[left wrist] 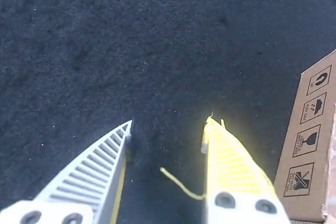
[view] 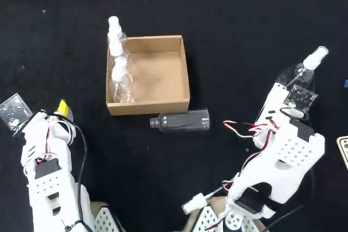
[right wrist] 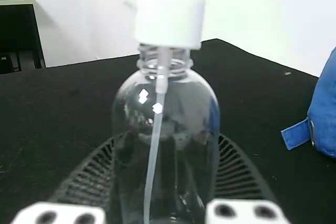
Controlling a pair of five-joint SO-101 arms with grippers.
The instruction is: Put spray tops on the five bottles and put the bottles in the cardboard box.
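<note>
A clear bottle (right wrist: 165,129) is grasped by the right arm's fingers (right wrist: 239,166), which are closed around its body. A white spray top (right wrist: 170,22) is seated on the neck, beyond the fingertips, with the neck threads left showing beneath it. A blue object (right wrist: 323,119) is seen on the surface (right wrist: 63,108) off to one side of these fingers.

The left arm's fingers (left wrist: 218,145) are held apart, with nothing between them, low over the surface. A printed wall of the cardboard box (left wrist: 310,140) is seen just beside the yellow finger.

In the high view, three topped bottles (view: 120,80) are ranged inside the box along the wall nearest the left arm's fingers. An uncapped bottle (view: 180,121) is laid on its side on the surface just outside the box, between the two arms' fingers.
</note>
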